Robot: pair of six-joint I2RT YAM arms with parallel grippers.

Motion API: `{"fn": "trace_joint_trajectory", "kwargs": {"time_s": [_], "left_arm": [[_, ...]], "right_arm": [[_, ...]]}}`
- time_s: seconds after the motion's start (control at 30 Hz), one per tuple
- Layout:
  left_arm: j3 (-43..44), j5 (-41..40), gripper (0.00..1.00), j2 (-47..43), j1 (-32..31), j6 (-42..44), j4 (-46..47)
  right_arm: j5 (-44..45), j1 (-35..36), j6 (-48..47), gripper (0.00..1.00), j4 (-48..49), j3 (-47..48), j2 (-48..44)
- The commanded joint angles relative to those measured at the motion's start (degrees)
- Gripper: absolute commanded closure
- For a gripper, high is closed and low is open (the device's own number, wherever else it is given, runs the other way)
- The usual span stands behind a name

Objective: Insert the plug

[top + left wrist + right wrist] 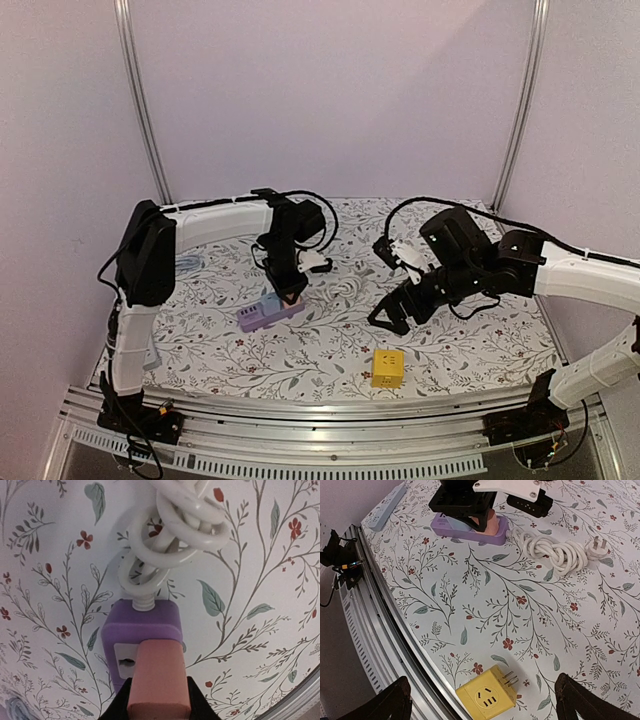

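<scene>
One pink plug [158, 672], pinched in the left hand [289, 291], sits right over the purple power strip [150, 617], at its cable-end socket.

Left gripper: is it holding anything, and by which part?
The left gripper holds the pink plug by the sides of its top end, at the purple power strip.

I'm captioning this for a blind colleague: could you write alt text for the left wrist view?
The left gripper, shut on a pink plug, holds it over the socket face of a purple power strip. A coiled white cable runs from the strip's far end across a floral tablecloth.
</scene>
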Motion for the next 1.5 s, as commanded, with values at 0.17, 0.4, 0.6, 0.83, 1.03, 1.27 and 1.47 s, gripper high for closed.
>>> {"fn": "trace_joint_trajectory", "kwargs": {"time_s": [0.17, 0.4, 0.6, 0.83, 1.03, 1.27, 1.47], "left_arm": [[-6.3, 0.8, 0.8, -2.2, -0.7, -1.2, 6.0], [-6.6, 4.0, 0.01, -7.5, -0.6, -2.7, 11.2], [-4.9, 3.6, 0.01, -14.1, 0.1, -4.8, 13.2], [-10.4, -4.5, 0.01, -25.7, 2.9, -13.5, 20.9], [-23.4, -24.2, 0.01, -37.9, 10.4, -33.3, 24.8], [-33.7, -9.2, 0.01, -39.8, 30.1, -44.9, 16.9], [-41.4, -19.3, 0.01, -48.2, 32.1, -47.6, 15.7]], "right_arm": [[-0.5, -0.2, -1.1, 0.01, 0.2, 1.7, 1.5], [0.0, -0.2, -2.1, 0.01, 0.1, 3.1, 2.7], [0.9, -0.3, -2.7, 0.01, 0.0, 4.1, 3.2], [1.4, -0.3, -3.3, 0.01, 1.4, 5.1, 4.3], [3.0, -0.3, -3.3, 0.01, 2.3, 5.6, 6.0], [2.6, -0.3, -4.0, 0.01, 3.0, 5.7, 7.7], [1.3, -0.3, -4.7, 0.01, 2.8, 5.9, 8.6]]}}
